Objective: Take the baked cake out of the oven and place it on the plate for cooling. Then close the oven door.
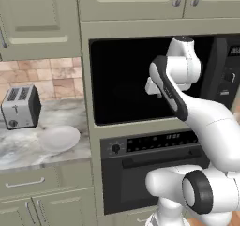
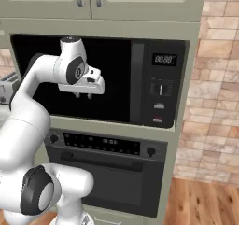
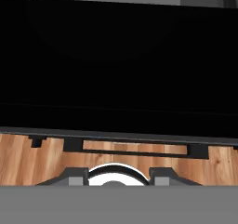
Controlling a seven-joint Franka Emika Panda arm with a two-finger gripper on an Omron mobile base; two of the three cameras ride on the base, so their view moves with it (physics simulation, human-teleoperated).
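At the far left of the left base view the silver toaster (image 1: 20,107) stands on the marbled desk (image 1: 18,150), and just right of it, lower left of centre, lies the white plate (image 1: 59,138), bare. Right of the desk, in the lower middle, the oven (image 1: 154,173) sits under the big black microwave cavity (image 1: 122,84), and its oven door (image 1: 150,180) with the bar handle looks shut against the front. The baked cake cannot be made out anywhere; it is presumably behind that door.

The tool (image 2: 84,96) hangs in the upper middle, before the microwave cavity and above the oven's control strip (image 2: 100,144), fingers pointing down, spread apart and holding nothing. The hand view looks down along the closed oven front to the wooden floor (image 3: 28,162).

By my reading the task is at its very first step: opening the oven. The next move calls for lowering the tool to the handle, closing the fingers to take the bar, then pulling it out and down.
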